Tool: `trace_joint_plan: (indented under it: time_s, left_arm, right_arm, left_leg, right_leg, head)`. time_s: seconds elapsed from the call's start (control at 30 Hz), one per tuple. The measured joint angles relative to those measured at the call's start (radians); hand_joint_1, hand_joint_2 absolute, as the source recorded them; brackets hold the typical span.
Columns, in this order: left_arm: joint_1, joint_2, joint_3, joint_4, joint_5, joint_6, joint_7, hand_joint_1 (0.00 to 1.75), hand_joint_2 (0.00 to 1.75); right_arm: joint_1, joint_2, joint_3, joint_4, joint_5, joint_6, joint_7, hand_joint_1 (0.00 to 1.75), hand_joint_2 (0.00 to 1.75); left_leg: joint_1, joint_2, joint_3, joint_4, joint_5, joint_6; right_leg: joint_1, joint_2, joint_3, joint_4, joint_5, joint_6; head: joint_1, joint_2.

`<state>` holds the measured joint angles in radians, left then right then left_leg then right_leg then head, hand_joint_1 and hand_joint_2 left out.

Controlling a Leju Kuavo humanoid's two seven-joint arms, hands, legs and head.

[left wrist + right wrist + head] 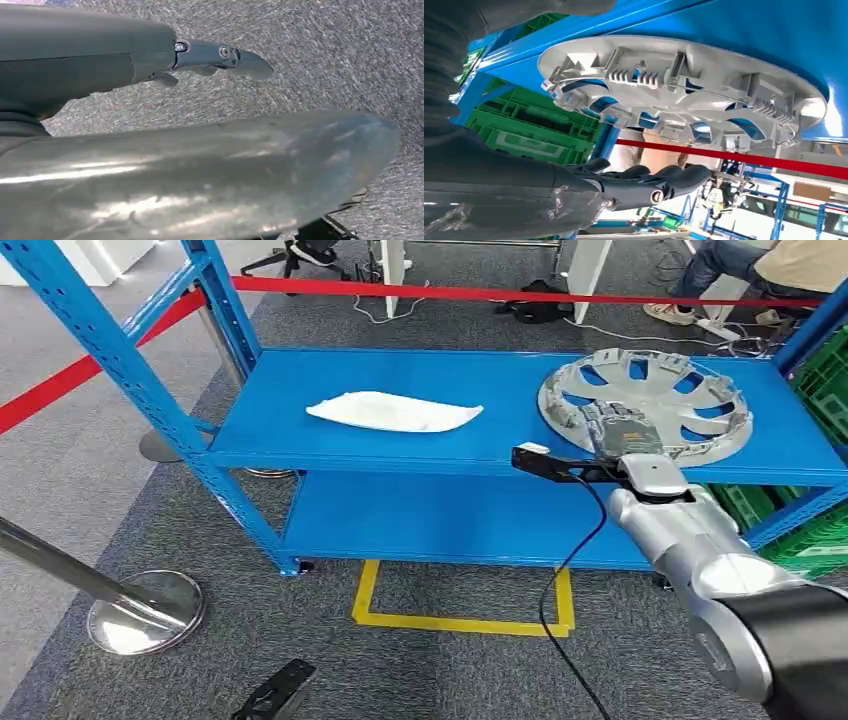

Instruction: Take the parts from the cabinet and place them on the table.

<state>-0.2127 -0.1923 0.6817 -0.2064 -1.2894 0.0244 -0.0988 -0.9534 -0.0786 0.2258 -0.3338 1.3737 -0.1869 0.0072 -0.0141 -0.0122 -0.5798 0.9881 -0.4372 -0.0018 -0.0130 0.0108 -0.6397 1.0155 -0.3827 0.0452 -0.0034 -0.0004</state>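
Nothing had yet left the cabinet. Both parts lay on the top shelf of the blue metal shelving rack (300, 445): a silver plastic wheel cover (650, 400), inner side up, toward the right end, and a white elongated moulded panel (395, 412) toward the left end, well apart from it. The right hand (612, 428) hovered at the wheel cover's near rim, fingers extended and apart; the right wrist view showed them clear of the part, holding nothing, though whether any fingertip grazed the rim was hard to tell. The left hand (220, 55) hung over grey carpet with its fingers straight and empty. No table was visible, so both the pick-ups and the placements remained to be done.
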Motion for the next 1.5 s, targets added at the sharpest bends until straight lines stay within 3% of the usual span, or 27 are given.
trace_joint_plan:
  time_s: [0.13,0.2,0.27,0.33,0.37,0.4,0.43,0.47,0.5,0.57,0.6,0.63,0.7,0.77,0.8,0.9,0.93,0.97,1.0,1.07,1.1,1.13,1.17,1.2,1.33,1.4,1.5]
  left_arm:
    - [0.0,0.0,0.0,0.0,0.0,0.0,0.0,0.0,0.0]
    - [0.0,0.001,0.0,0.0,0.0,0.001,0.0,0.0,0.0]
    - [-0.001,0.0,0.0,0.0,0.0,0.002,0.0,0.0,0.0]
    - [-0.002,0.0,0.0,0.0,0.0,0.003,0.0,0.0,0.0]
    - [-0.002,-0.001,0.0,0.0,0.0,0.003,0.0,0.0,0.0]
    - [-0.002,-0.001,0.0,0.0,0.0,0.003,0.0,0.0,0.0]
    - [0.0,-0.001,0.0,0.0,0.0,0.003,0.0,0.0,0.0]
    - [0.001,-0.001,0.0,0.0,0.0,0.003,0.0,0.0,0.0]
    - [0.001,-0.002,0.0,0.0,0.0,0.003,0.0,0.0,0.0]
    - [0.001,-0.003,0.0,0.0,0.0,0.003,0.0,0.0,0.0]
    - [-0.001,0.0,0.0,0.0,0.0,0.003,0.0,0.0,0.0]
    - [-0.002,0.0,0.0,0.0,0.0,0.003,0.0,0.0,0.0]
    - [-0.001,-0.001,0.0,0.0,0.0,0.003,0.0,0.0,0.0]
    - [-0.002,0.0,0.0,-0.001,0.0,0.005,0.0,0.0,0.0]
    - [-0.003,0.0,0.0,-0.001,0.0,0.006,0.0,0.0,0.0]
    - [-0.002,0.0,0.0,-0.001,0.0,0.006,0.0,0.0,0.0]
    - [0.0,0.0,0.0,-0.001,0.0,0.006,0.0,0.0,0.0]
    - [0.002,0.0,0.0,-0.001,0.0,0.006,0.0,0.0,0.0]
    - [0.002,0.0,0.0,-0.001,0.0,0.006,0.0,0.0,0.0]
    - [0.002,0.0,0.0,-0.001,0.002,0.009,-0.001,0.0,0.0]
    - [0.003,-0.001,0.0,-0.001,0.002,0.009,-0.002,0.0,0.0]
    - [0.002,-0.001,0.0,0.0,0.003,0.008,-0.003,0.0,0.0]
    - [0.002,-0.002,0.0,-0.001,0.003,0.005,-0.004,0.0,0.0]
    - [0.003,-0.002,0.0,-0.001,0.003,0.003,-0.006,0.0,0.0]
    - [0.002,-0.004,0.0,-0.001,0.002,-0.002,-0.012,0.0,0.0]
    - [0.004,-0.004,0.0,-0.001,0.002,-0.003,-0.012,0.0,0.0]
    - [0.003,-0.003,0.0,-0.001,0.002,-0.003,-0.012,0.0,0.0]
  right_arm:
    - [0.0,0.001,0.0,0.0,0.0,0.0,0.0,0.0,1.75]
    - [0.0,0.002,0.0,-0.001,0.0,0.0,0.001,0.0,1.75]
    - [-0.002,0.002,0.0,-0.007,0.0,-0.001,0.002,0.0,1.75]
    - [-0.008,0.002,0.0,-0.008,0.0,0.0,0.002,0.0,1.75]
    - [-0.005,0.004,0.001,-0.008,0.0,0.0,0.002,0.0,1.75]
    - [-0.001,0.004,0.001,-0.007,0.0,0.0,0.003,0.0,1.75]
    - [0.002,0.003,0.001,-0.008,0.0,0.0,0.003,0.0,1.75]
    - [0.003,0.004,0.001,-0.008,0.0,0.0,0.003,0.0,1.75]
    - [0.003,0.004,0.001,-0.008,0.0,0.0,0.003,0.0,1.75]
    - [0.002,0.004,0.001,-0.008,0.0,-0.001,0.004,0.0,1.75]
    - [0.001,0.004,0.001,-0.007,-0.001,-0.002,0.004,0.0,1.75]
    - [0.0,0.005,0.001,-0.007,-0.001,-0.001,0.004,0.0,1.75]
    - [0.007,0.005,0.001,-0.008,-0.001,-0.002,0.004,0.0,1.75]
    - [0.007,0.004,0.0,-0.01,-0.001,-0.002,0.007,0.0,1.75]
    - [0.005,0.004,0.0,-0.01,-0.002,-0.003,0.006,0.0,1.75]
    - [0.013,0.005,0.0,-0.01,-0.002,-0.003,0.006,0.0,1.75]
    - [0.019,0.005,0.0,-0.01,-0.002,-0.003,0.006,0.0,1.75]
    - [0.023,0.005,0.0,-0.01,-0.002,-0.003,0.006,0.0,1.75]
    - [0.024,0.005,0.0,-0.01,-0.002,-0.003,0.006,0.0,1.75]
    - [0.022,0.005,0.0,-0.01,-0.003,-0.003,0.006,0.0,1.75]
    - [0.021,0.005,0.0,-0.01,-0.004,-0.003,0.006,0.0,1.75]
    - [0.02,0.005,0.0,-0.01,-0.005,-0.003,0.006,0.0,1.75]
    - [0.02,0.005,0.0,-0.01,-0.005,-0.003,0.006,0.0,1.75]
    - [0.02,0.005,0.0,-0.01,-0.006,-0.003,0.005,0.0,1.75]
    - [0.019,0.006,0.001,-0.01,-0.006,-0.002,0.0,0.0,1.75]
    - [0.016,0.006,0.001,-0.01,-0.006,-0.002,0.0,0.0,1.75]
    - [0.016,0.006,0.001,-0.01,-0.006,-0.001,0.0,0.0,1.75]
  left_leg:
    - [-0.001,0.0,-0.001,0.002,-0.001,0.002]
    - [-0.005,0.0,-0.003,0.003,-0.004,0.015]
    - [0.006,0.003,0.01,-0.017,0.009,0.025]
    - [0.009,0.006,0.013,-0.017,0.006,0.029]
    - [0.01,0.006,0.014,-0.017,0.005,0.03]
    - [0.011,0.006,0.015,-0.016,0.002,0.03]
    - [0.012,0.006,0.017,-0.016,0.0,0.028]
    - [0.014,0.004,0.022,-0.016,-0.005,0.024]
    - [0.017,0.003,0.028,-0.014,-0.011,0.018]
    - [0.025,0.003,0.045,-0.006,-0.031,0.003]
    - [0.02,0.002,0.042,-0.001,-0.039,-0.008]
    - [0.018,0.002,0.037,0.005,-0.04,-0.012]
    - [0.018,0.002,0.039,-0.001,-0.041,-0.016]
    - [0.019,0.004,0.042,0.006,-0.057,-0.027]
    - [0.019,0.005,0.022,0.047,-0.075,-0.032]
    - [0.021,0.006,-0.125,0.287,-0.16,-0.04]
    - [0.021,0.006,-0.162,0.33,-0.16,-0.04]
    - [0.021,0.006,-0.175,0.323,-0.128,-0.038]
    - [0.021,0.006,-0.165,0.274,-0.074,-0.034]
    - [0.021,0.006,-0.104,0.106,0.046,-0.027]
    - [0.02,0.006,-0.083,0.048,0.069,-0.026]
    - [0.02,0.004,-0.064,0.023,0.052,-0.022]
    - [0.024,0.004,-0.064,0.016,0.05,-0.022]
    - [0.024,0.004,-0.065,0.015,0.048,-0.027]
    - [0.022,-0.004,-0.063,0.015,0.044,-0.012]
    - [0.02,-0.006,-0.063,0.015,0.044,-0.01]
    - [0.02,-0.005,-0.063,0.015,0.043,-0.005]
  right_leg:
    - [0.0,0.0,0.0,0.0,0.0,0.001]
    - [-0.005,0.001,0.003,-0.01,0.002,0.015]
    - [-0.001,-0.003,-0.008,0.008,-0.006,0.02]
    - [0.0,-0.003,-0.061,0.124,-0.068,0.023]
    - [-0.001,-0.003,-0.111,0.224,-0.109,0.026]
    - [-0.001,-0.003,-0.146,0.289,-0.129,0.028]
    - [-0.002,-0.003,-0.167,0.315,-0.124,0.03]
    - [-0.003,-0.003,-0.158,0.29,-0.096,0.032]
    - [-0.006,-0.004,-0.132,0.224,-0.051,0.035]
    - [-0.013,-0.011,-0.041,0.034,0.044,0.043]
    - [-0.005,-0.009,-0.017,0.021,0.014,0.048]
    - [-0.006,-0.005,-0.019,0.013,0.009,0.025]
    - [-0.004,-0.003,-0.027,0.018,0.002,0.011]
    - [-0.009,-0.001,-0.019,0.019,-0.006,-0.004]
    - [-0.01,0.0,-0.015,0.018,-0.01,-0.011]
    - [-0.01,0.0,-0.009,0.018,-0.019,-0.021]
    - [-0.009,0.001,-0.006,0.018,-0.023,-0.02]
    - [-0.01,0.002,0.0,0.018,-0.027,-0.019]
    - [-0.01,0.002,0.007,0.018,-0.031,-0.017]
    - [-0.012,0.002,0.024,0.018,-0.041,-0.011]
    - [-0.008,0.003,0.027,0.018,-0.046,-0.005]
    - [-0.004,0.007,0.025,0.022,-0.051,0.0]
    - [0.0,0.006,0.022,0.023,-0.052,-0.002]
    - [0.0,0.006,0.023,0.02,-0.049,-0.017]
    - [0.0,-0.002,0.038,0.001,-0.048,-0.016]
    - [0.0,-0.004,0.041,-0.004,-0.046,-0.012]
    - [-0.001,-0.003,0.044,-0.011,-0.042,0.01]
  head:
    - [0.0,0.0]
    - [0.0,0.0]
    - [0.002,0.0]
    - [0.006,0.0]
    - [0.005,0.0]
    - [0.007,0.0]
    - [0.007,0.0]
    - [0.007,0.0]
    - [0.006,0.0]
    - [0.008,0.0]
    - [0.011,0.0]
    - [0.015,0.0]
    - [0.005,0.0]
    - [0.007,0.0]
    - [0.0,0.0]
    - [-0.002,0.0]
    - [-0.002,0.0]
    - [-0.002,0.0]
    - [-0.002,0.0]
    - [-0.002,0.0]
    - [-0.003,0.0]
    - [-0.003,0.0]
    - [-0.001,0.0]
    - [-0.002,0.0]
    - [-0.001,0.0]
    - [-0.002,0.0]
    - [-0.001,0.0]
